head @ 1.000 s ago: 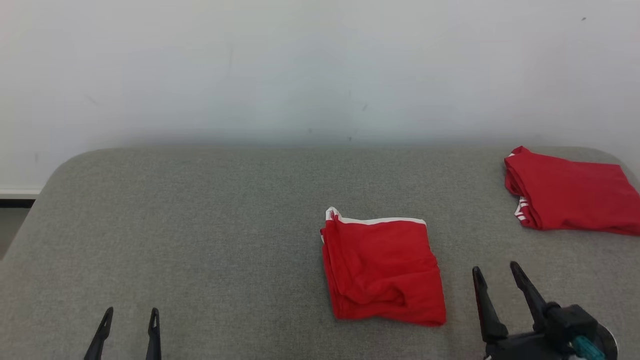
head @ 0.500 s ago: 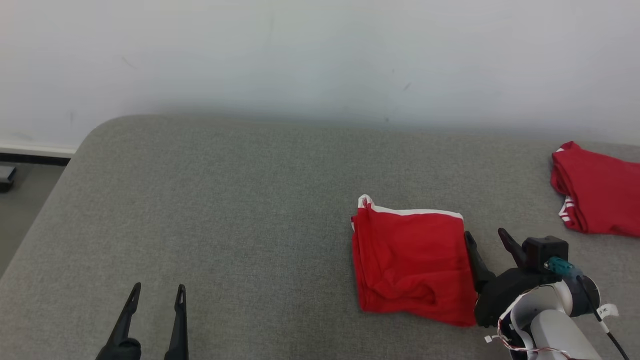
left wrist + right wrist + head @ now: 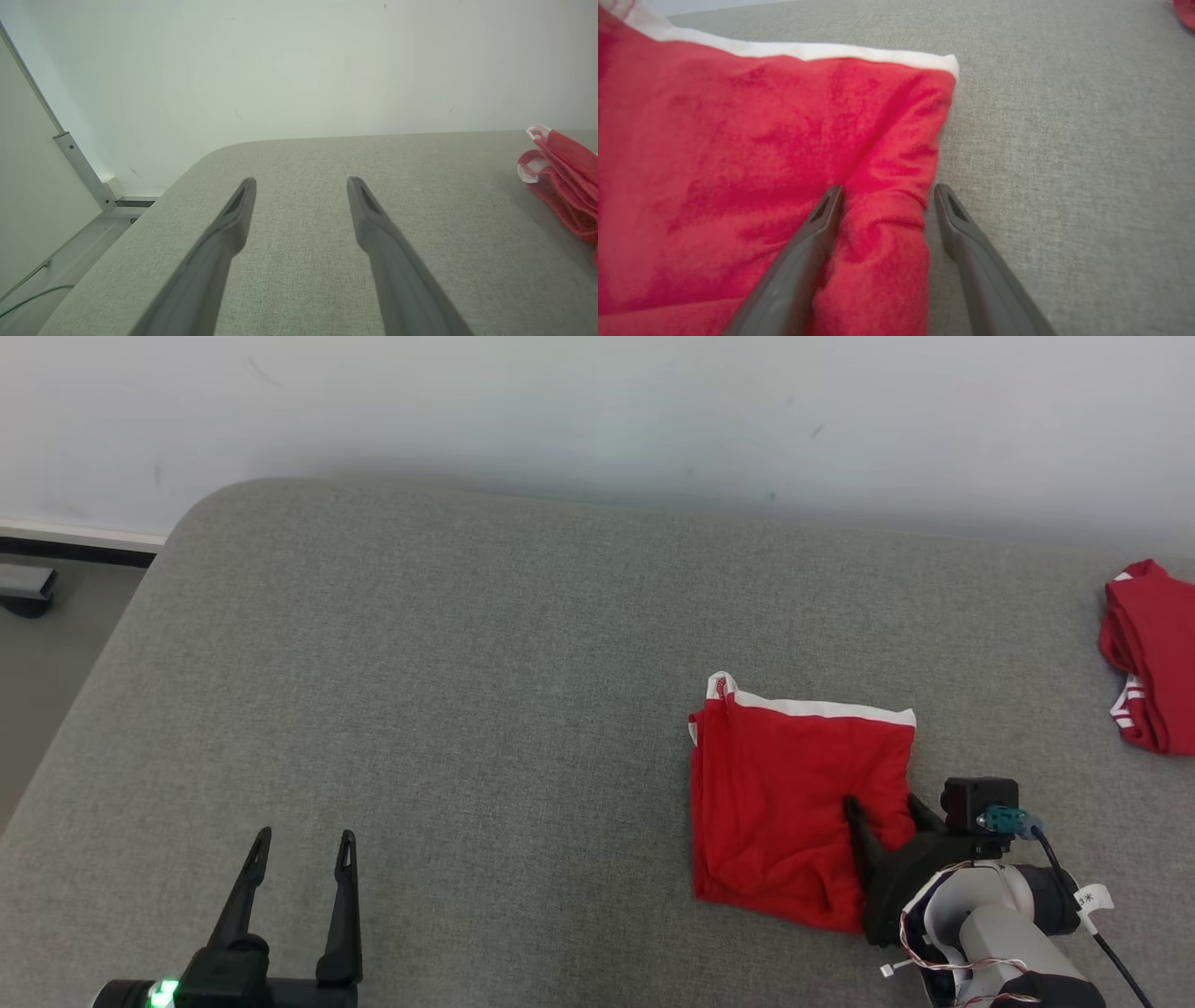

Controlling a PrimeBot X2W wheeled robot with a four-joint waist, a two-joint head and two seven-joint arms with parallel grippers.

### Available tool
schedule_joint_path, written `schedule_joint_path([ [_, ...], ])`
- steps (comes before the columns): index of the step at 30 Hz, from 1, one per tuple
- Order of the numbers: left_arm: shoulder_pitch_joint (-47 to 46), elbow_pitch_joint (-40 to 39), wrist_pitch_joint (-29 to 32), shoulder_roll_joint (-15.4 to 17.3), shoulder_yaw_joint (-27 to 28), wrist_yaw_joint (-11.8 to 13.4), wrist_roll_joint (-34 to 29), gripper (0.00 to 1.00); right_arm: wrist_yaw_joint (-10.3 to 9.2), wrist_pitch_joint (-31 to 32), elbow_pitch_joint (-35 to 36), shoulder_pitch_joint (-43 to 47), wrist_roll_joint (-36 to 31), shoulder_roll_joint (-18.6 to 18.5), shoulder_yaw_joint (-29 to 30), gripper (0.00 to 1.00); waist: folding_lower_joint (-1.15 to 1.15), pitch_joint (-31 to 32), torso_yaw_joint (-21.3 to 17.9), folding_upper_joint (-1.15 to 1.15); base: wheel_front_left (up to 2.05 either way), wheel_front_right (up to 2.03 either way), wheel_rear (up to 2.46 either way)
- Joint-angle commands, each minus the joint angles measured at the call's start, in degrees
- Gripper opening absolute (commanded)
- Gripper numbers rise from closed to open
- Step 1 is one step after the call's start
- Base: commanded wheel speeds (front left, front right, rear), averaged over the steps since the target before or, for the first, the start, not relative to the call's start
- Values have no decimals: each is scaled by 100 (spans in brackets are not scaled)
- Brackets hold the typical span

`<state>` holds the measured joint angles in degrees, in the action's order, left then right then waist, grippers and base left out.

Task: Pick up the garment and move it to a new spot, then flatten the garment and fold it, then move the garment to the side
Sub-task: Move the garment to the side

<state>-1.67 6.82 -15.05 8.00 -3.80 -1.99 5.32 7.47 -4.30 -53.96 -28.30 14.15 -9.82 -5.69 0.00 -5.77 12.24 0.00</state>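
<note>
The garment (image 3: 784,793) is red with a white band along its far edge and lies folded on the grey padded table (image 3: 467,663). My right gripper (image 3: 880,803) is open and low over the garment's right edge. In the right wrist view, the right gripper (image 3: 888,189) has one finger on the red garment (image 3: 761,140) and the other beside it on the table, with a raised fold between them. My left gripper (image 3: 305,833) is open at the lower left, far from the cloth. In the left wrist view, the left gripper (image 3: 301,182) points over bare table and the garment (image 3: 565,177) lies far right.
A second folded red garment (image 3: 1153,653) lies at the table's far right edge. The table's rounded left corner drops to the floor (image 3: 56,663), where a dark object (image 3: 26,590) sits by the wall. A pale wall backs the table.
The head camera has tilted and turned, shifting the whole picture. My right gripper has moved from beside the garment onto its right edge. The left gripper stays open.
</note>
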Motion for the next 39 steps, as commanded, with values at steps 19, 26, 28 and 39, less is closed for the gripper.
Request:
schedule_joint_path([
  [19, -357, -40, -16, -106, 102, -145, -6, 100, -8, -5, 101, -1489, 650, -1185, -1388, 0, 0, -537, -482, 0, 0, 0, 0],
  [26, -659, -321, -15, -44, 153, -245, -11, 100, -8, 361, 308, -2358, 932, -2134, -1828, 0, 0, -1225, -795, 0, 0, 0, 0],
  [28, -743, -453, -15, -19, 178, -253, -36, 100, -8, 488, 281, -2614, 949, -2394, -1924, 0, 0, -1468, -863, 0, 0, 0, 0],
  [39, -1089, -1150, -15, 162, 252, -327, -160, 100, -8, 889, 357, -3424, 1081, -3521, -2303, 0, 0, -2237, -1143, 0, 0, 0, 0],
])
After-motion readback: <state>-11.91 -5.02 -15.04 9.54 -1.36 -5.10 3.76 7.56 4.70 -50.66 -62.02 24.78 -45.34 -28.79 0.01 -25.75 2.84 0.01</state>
